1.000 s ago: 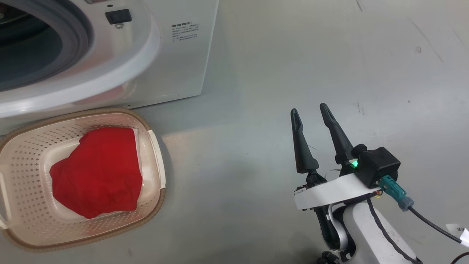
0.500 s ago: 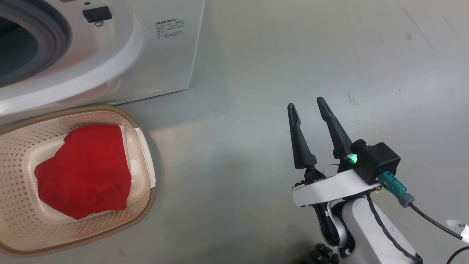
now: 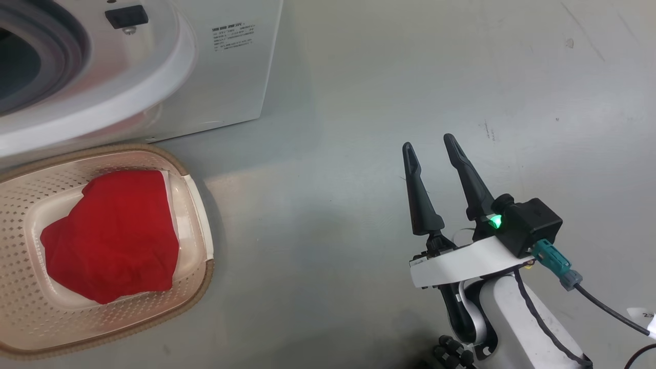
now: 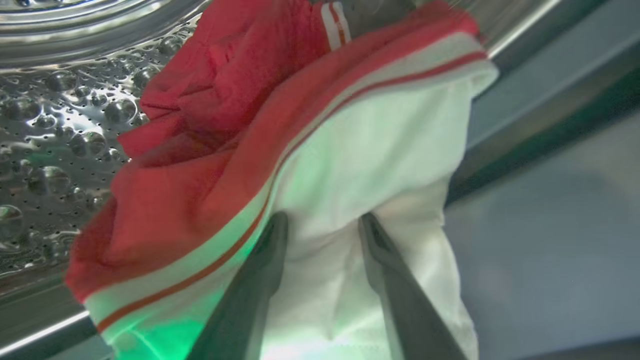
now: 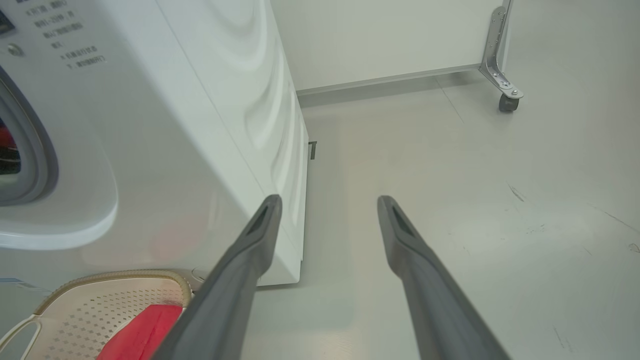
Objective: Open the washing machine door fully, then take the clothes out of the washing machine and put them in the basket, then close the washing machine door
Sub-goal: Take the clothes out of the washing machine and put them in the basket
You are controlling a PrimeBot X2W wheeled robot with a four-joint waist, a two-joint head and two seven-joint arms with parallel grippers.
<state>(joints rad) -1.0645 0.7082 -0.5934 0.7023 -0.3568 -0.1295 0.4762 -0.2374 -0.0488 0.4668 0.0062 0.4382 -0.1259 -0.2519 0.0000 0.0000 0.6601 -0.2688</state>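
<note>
One piece of the clothes (image 3: 110, 236) was in the basket (image 3: 202, 266), and one more (image 4: 310, 150) was in the washer.
The red and white piece lay inside the shiny drum (image 4: 60, 125) of the washing machine (image 3: 225, 77), whose round mouth was open. The left fingers (image 4: 260, 280) stood on both sides of a white fold. I could not tell if they pinched it yet. The right fingers (image 3: 417, 200) were spread wide over the bare floor (image 3: 333, 154), holding nothing. I think moving that last piece and shutting the door were left to do.
</note>
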